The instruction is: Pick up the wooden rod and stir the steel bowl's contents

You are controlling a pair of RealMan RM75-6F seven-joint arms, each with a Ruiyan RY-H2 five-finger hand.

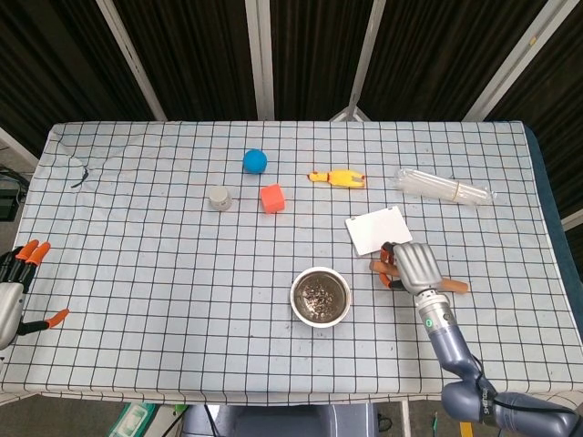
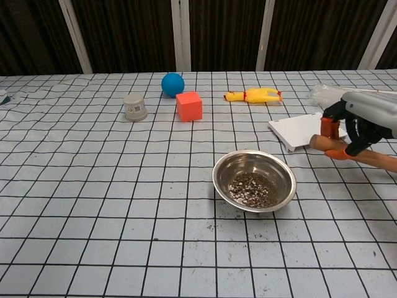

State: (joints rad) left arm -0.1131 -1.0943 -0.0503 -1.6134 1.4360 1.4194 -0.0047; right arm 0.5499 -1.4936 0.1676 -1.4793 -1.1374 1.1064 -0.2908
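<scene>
Wooden rod (image 2: 356, 156) is in my right hand (image 1: 414, 264) now, fingers wrapped around it near one end, just off the right side of the steel bowl (image 2: 254, 180) and beside the white card (image 1: 378, 229); in the chest view the rod looks tilted with its gripped end up off the checkered tablecloth (image 1: 137, 237). The bowl sits near the middle front with dark crumbly bits inside. My left hand (image 1: 14, 287) is way over at the left table edge, fingers spread, holding nothing. Further back: a clear plastic bag (image 1: 444, 188) on the right, a yellow rubber chicken (image 1: 337, 177), an orange cube (image 1: 271, 198), a blue ball (image 1: 255, 161) and a small grey cup (image 1: 219, 198).
</scene>
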